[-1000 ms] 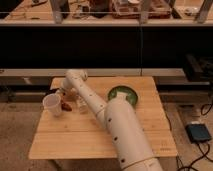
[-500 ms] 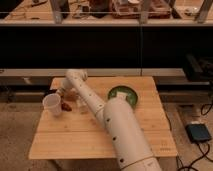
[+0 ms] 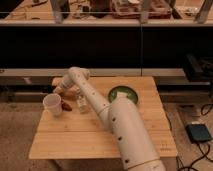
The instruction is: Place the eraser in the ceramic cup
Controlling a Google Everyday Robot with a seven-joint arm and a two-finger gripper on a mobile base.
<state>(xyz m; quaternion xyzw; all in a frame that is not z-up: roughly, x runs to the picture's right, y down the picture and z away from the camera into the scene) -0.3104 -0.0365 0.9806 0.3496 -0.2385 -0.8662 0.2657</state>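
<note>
The white ceramic cup (image 3: 52, 104) stands upright near the left edge of the wooden table (image 3: 90, 137). My white arm reaches from the lower right across the table to its far left. The gripper (image 3: 60, 90) is at the end of it, just behind and slightly above the cup. I cannot see the black eraser; it may be hidden at the gripper.
A small reddish-brown item (image 3: 66, 105) lies right of the cup. A clear glass tumbler (image 3: 82, 104) stands beside my arm. A green round plate (image 3: 123, 95) sits at the back right. A dark shelf unit runs behind the table. A foot pedal (image 3: 199, 132) lies on the floor at right.
</note>
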